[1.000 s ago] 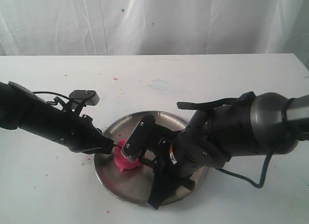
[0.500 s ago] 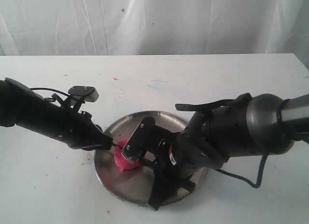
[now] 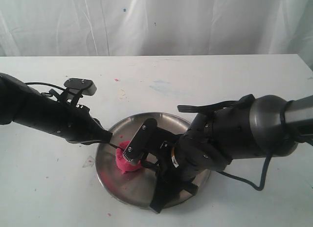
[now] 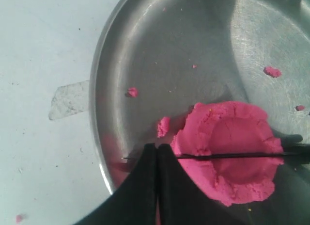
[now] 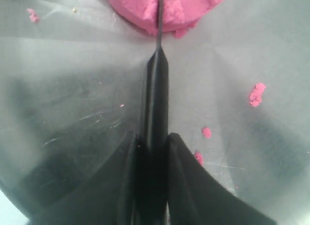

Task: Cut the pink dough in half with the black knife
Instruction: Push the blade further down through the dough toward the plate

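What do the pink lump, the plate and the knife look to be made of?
The pink dough: soft matte modelling dough, likely; its rim is cracked and crumbs lie around it. The plate: brushed steel by its look, grey sheen with fine scratches. The black knife: black with a dull sheen; plastic or coated metal, unclear.

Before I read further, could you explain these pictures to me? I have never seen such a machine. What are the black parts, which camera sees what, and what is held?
These are two robot arms over a white table. The wide picture comes from a fixed camera; the two close ones come from cameras on the wrists. On the table stands a steel plate with the pink dough, still one piece, and some pink crumbs. The right gripper is shut on the handle of the black knife. The left gripper pinches the blade near its tip. The thin blade lies across the top of the dough.
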Controlling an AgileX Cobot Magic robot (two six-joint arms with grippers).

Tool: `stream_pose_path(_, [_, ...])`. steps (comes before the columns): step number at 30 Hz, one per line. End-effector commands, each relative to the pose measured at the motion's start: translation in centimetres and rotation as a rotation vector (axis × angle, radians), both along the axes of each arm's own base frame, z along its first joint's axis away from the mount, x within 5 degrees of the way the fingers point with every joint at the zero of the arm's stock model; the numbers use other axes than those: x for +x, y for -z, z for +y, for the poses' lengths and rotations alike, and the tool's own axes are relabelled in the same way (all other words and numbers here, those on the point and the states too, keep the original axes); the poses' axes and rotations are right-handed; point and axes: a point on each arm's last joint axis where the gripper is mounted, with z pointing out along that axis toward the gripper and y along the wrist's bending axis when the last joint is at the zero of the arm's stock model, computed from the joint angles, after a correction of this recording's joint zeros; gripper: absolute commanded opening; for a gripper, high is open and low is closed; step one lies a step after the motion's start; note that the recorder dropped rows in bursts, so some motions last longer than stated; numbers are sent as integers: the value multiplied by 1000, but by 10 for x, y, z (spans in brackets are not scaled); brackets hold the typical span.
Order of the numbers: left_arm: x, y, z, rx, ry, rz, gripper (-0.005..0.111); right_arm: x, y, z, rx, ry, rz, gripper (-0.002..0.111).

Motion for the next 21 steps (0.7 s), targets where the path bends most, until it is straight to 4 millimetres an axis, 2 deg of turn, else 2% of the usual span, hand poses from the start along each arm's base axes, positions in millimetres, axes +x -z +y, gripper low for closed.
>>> stream_pose_path(1, [-3, 1, -3, -11, 11, 12, 0, 1, 0, 0, -7, 1, 0, 5])
stream_pose_path(7, [0, 17, -4, 1, 23, 47, 0, 1, 0, -1, -9, 1, 1, 5])
stream_pose_path(16, [10, 3, -11, -43, 64, 16, 0, 0, 0, -1, -15, 2, 4, 5])
stream_pose_path(21, [11, 2, -11, -48, 69, 17, 0, 0, 0, -1, -15, 2, 4, 5])
